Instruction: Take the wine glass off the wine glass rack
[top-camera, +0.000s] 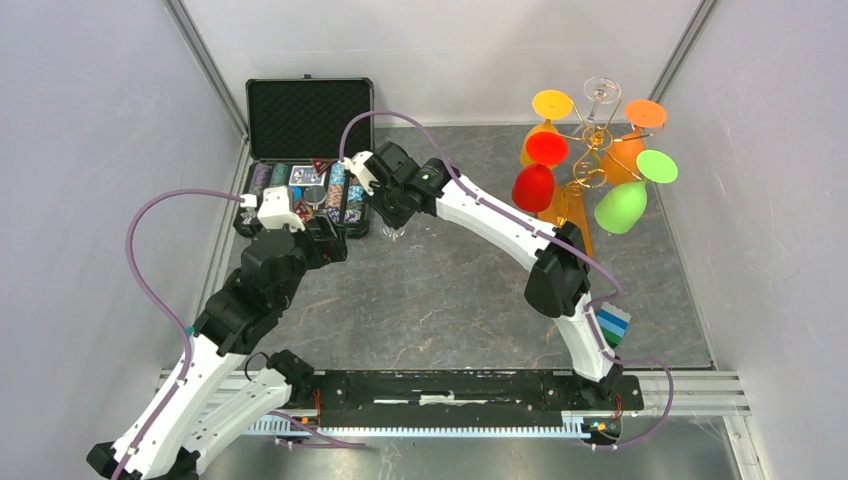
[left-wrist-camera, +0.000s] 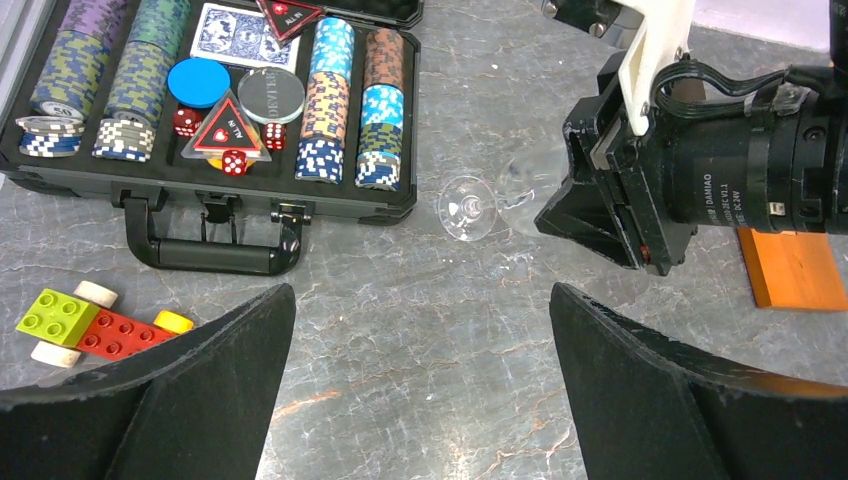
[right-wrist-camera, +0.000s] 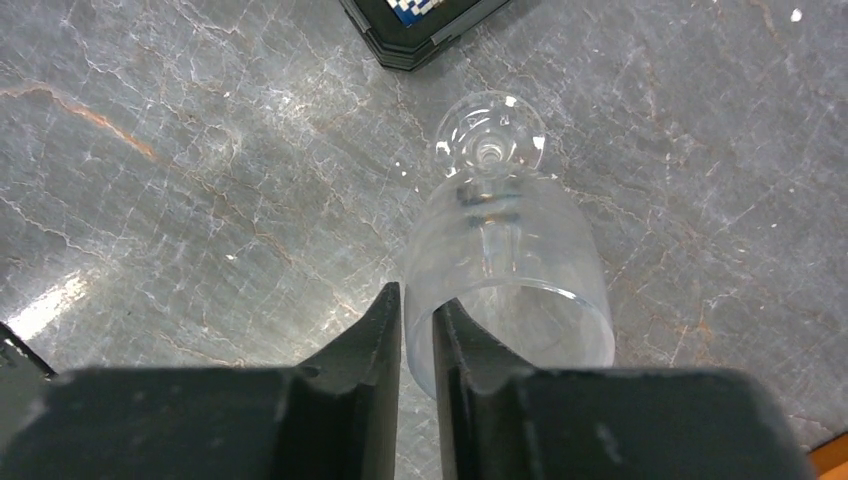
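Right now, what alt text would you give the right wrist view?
The right gripper pinches the rim of a clear wine glass, one finger either side of the bowl wall. The glass is foot-down over the grey marbled table; a corner of the black chip case shows at the top edge.

Robotics lab test cell. Enclosed by plain white panels (top-camera: 90, 150) on aluminium corner struts (top-camera: 205, 65); floored with grey stone-pattern tabletop (top-camera: 440, 300); edged with slotted aluminium mounting rail (top-camera: 700, 390).

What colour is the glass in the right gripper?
The wine glass is clear, colourless; the right wrist view shows it best.
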